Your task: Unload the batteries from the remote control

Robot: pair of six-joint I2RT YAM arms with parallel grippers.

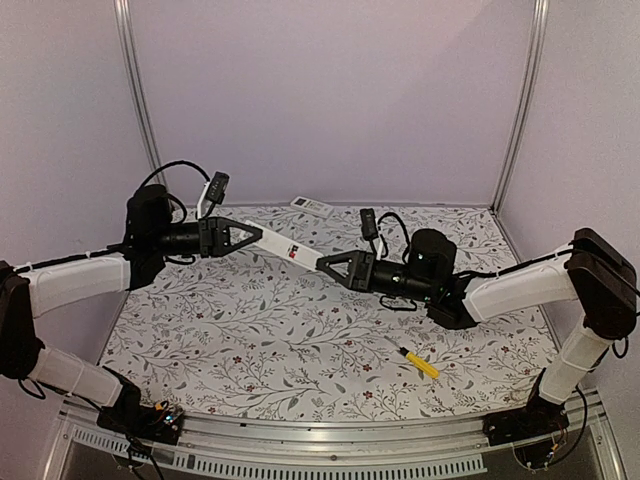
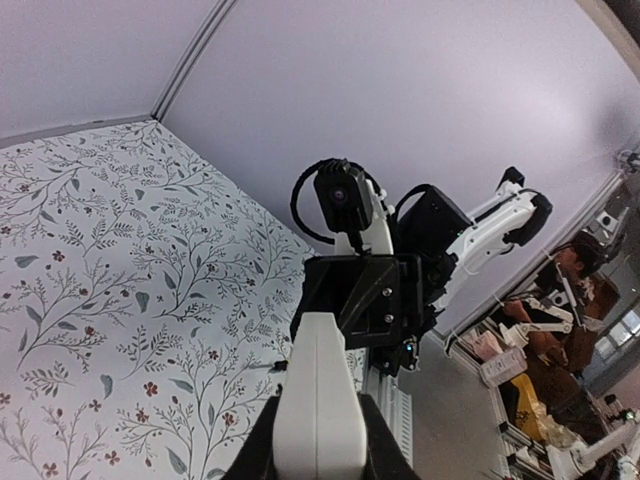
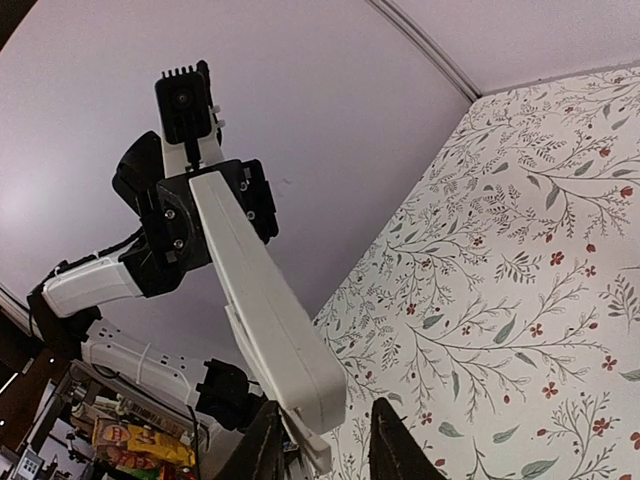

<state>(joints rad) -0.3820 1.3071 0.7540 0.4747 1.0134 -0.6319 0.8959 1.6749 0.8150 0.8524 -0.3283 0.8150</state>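
The slim white remote control is held in the air between both arms. My left gripper is shut on its left end, and the left wrist view shows its fingers pressed on both sides of the remote. My right gripper is at the remote's right end. In the right wrist view its fingers stand apart around that end, with a gap to the right finger. A thin white lid edge sticks out under the end. A small red and dark patch shows on the remote; the batteries cannot be told apart.
A broader white remote lies at the back of the flowered table. A yellow-handled screwdriver lies at the front right. Walls close the table at the back and on both sides.
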